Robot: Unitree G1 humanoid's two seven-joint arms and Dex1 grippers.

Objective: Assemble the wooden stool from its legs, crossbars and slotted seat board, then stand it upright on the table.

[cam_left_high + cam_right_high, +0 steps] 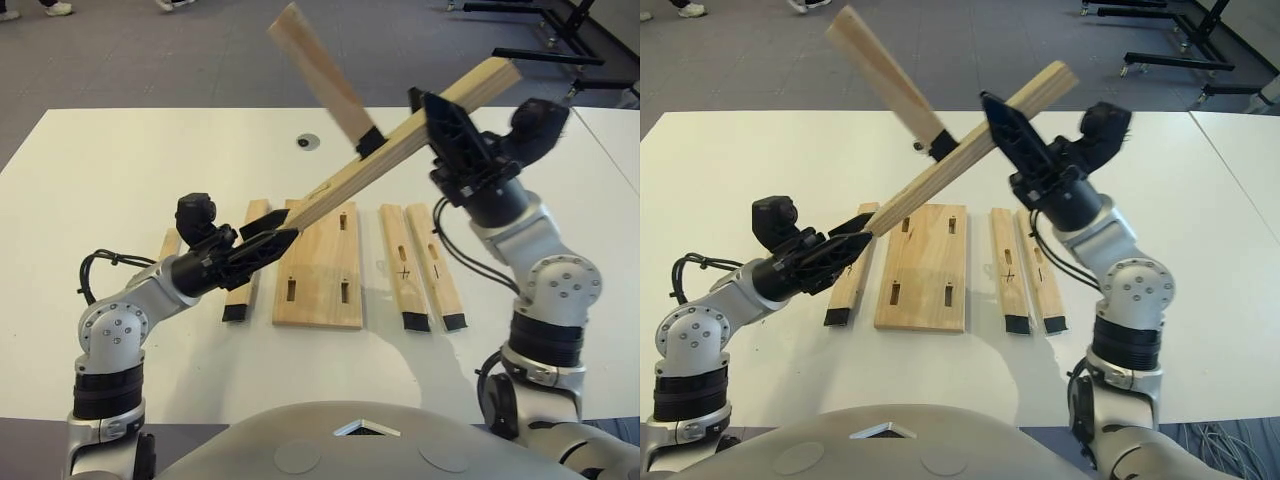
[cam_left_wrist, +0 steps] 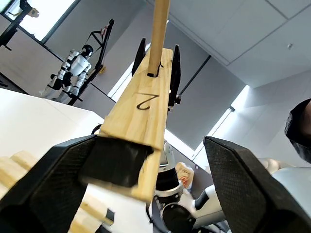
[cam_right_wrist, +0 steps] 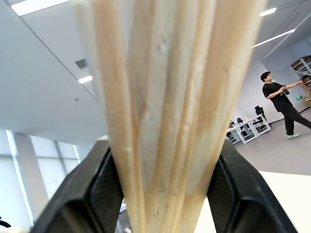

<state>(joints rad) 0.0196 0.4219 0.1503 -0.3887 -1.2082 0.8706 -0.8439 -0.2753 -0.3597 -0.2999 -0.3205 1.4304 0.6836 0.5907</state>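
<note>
A long wooden leg [image 1: 335, 190], marked "2" [image 2: 141, 111], slants up from low on the left to high on the right above the table. My right gripper [image 1: 445, 120] is shut on its upper part, with wood pressed between both pads [image 3: 97, 194]. My left gripper [image 1: 272, 243] is open around the leg's black-capped lower end, which touches one finger [image 2: 63, 179]. A shorter wooden bar [image 1: 320, 70] stands in a slot of the leg and points up and away. The slotted seat board [image 1: 320, 265] lies flat below.
Two legs [image 1: 405, 265] [image 1: 438, 265] lie side by side right of the seat board. Another leg [image 1: 245, 275] lies left of it, with a small wooden piece [image 1: 170, 243] farther left. A round grommet [image 1: 308, 141] sits at the table's far middle.
</note>
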